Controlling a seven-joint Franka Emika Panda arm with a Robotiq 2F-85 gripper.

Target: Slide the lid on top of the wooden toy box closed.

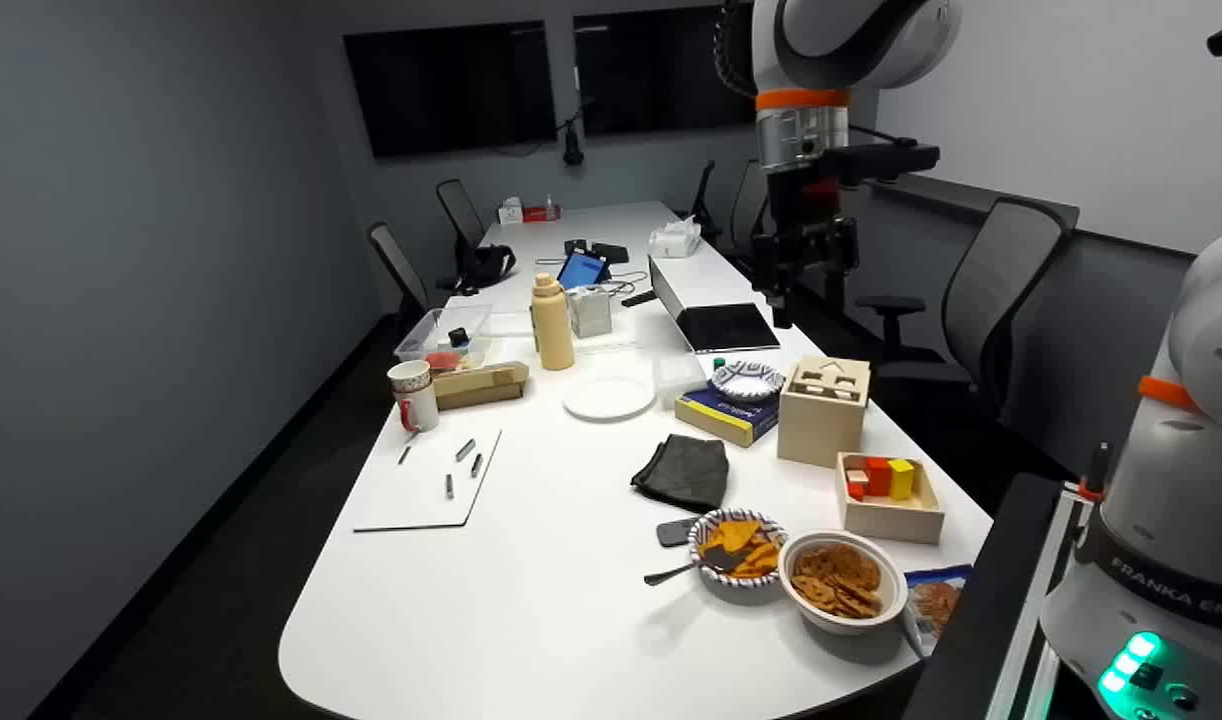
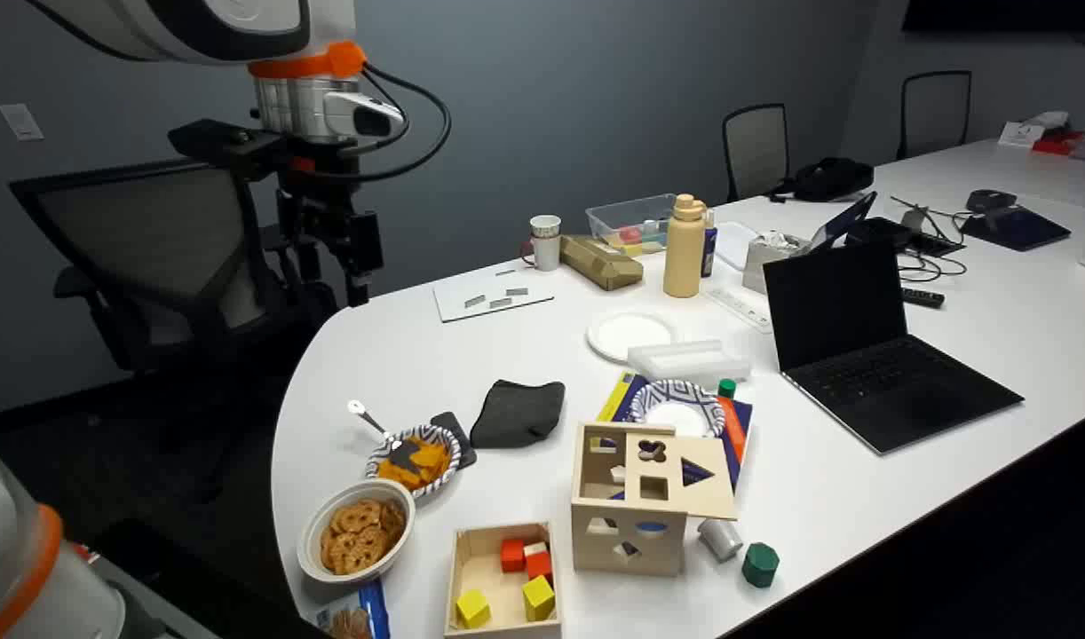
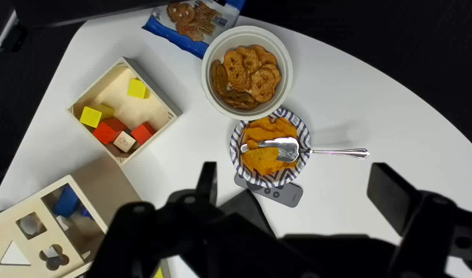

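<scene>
Pale flat wooden lid (image 2: 685,499) sat partly off light-tan cubic wooden toy box (image 1: 816,432), overhanging one side. Black two-fingered gripper (image 3: 297,188) hung well apart, fingers spread, empty. Step likely approach; next move called for reaching lid's overhanging edge, pushing across gap.

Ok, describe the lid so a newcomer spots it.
On the white table, find the pale wooden box beside the tray of coloured blocks. The lid is its thin top panel, set apart by jutting past one side and by square, triangle and clover holes.
</scene>
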